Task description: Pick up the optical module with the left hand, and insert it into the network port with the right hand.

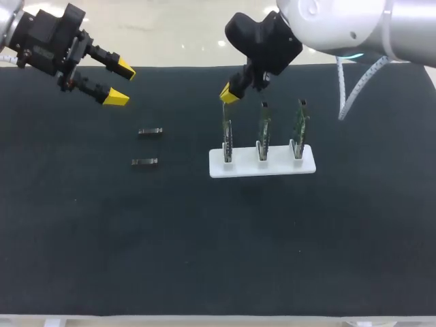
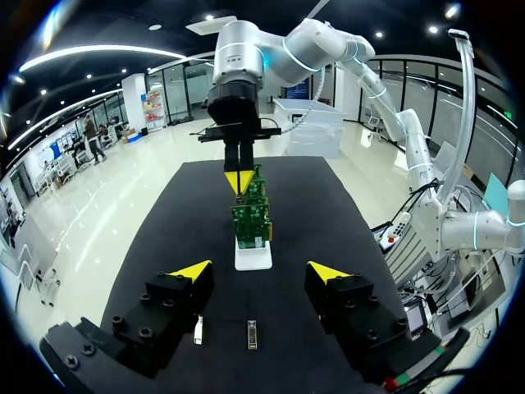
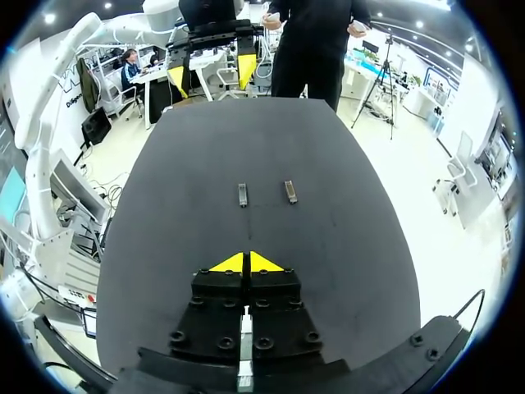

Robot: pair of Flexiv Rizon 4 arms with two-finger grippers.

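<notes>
Two small grey optical modules [image 1: 150,131] [image 1: 144,162] lie on the black table left of centre. They show as module [image 2: 252,334] and module [image 2: 198,328] in the left wrist view, and as module [image 3: 243,194] and module [image 3: 289,191] in the right wrist view. My left gripper [image 1: 120,82] [image 2: 261,271] hangs open and empty above the table's far left, short of the modules. My right gripper [image 1: 229,93] [image 3: 247,262] is shut with nothing visible in it, just above the leftmost of three upright green boards [image 1: 227,133].
The three green circuit boards stand in a white base [image 1: 272,169] [image 2: 253,258] right of centre. A white cable [image 1: 351,88] hangs from my right arm over the far right of the table. The black mat [image 1: 204,245] covers nearly the whole table.
</notes>
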